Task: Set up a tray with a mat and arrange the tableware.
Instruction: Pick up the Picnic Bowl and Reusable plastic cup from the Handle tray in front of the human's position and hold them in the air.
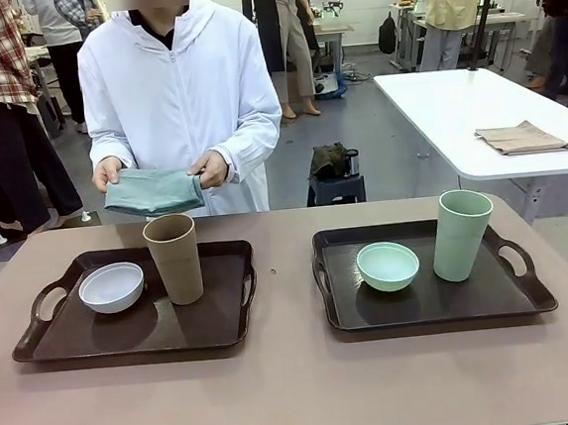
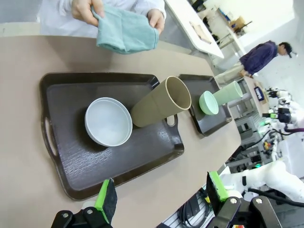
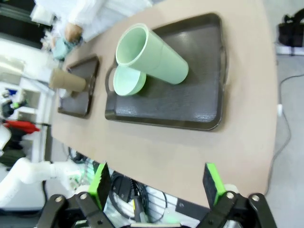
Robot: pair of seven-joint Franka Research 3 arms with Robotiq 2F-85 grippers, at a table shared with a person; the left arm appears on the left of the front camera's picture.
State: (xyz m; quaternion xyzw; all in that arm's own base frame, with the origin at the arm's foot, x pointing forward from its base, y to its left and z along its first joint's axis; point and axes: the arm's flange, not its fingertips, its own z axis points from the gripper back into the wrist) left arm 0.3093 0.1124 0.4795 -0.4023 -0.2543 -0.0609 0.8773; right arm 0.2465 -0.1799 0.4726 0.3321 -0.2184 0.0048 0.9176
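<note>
1. The left claw hangs above the near edge of the tabletop, looking down at the left tray. Its green-padded fingers are spread wide, released, with nothing between them.
2. The right claw hovers over the near edge in front of the right tray, also spread and empty.
3. The tabletop is a smooth, matte beige-brown. The two trays lie on it side by side and well apart. Both are dark brown rectangles with a faint wood grain, raised rims and cut-out handles.
4. On the left tray sits the white bowl, round, shallow and matte. Just beside it stands the tan-brown cup, upright, tall, handleless and slightly tapered.
5. On the right tray the mint bowl sits near the middle. The mint cup stands upright next to it, toward the outer handle.
6. At the far edge a person in a white coat holds the mat, a soft, folded teal-green cloth. One hand grips one end and the other hand the other. The mat is in the air behind the left tray, on neither tray.
</note>
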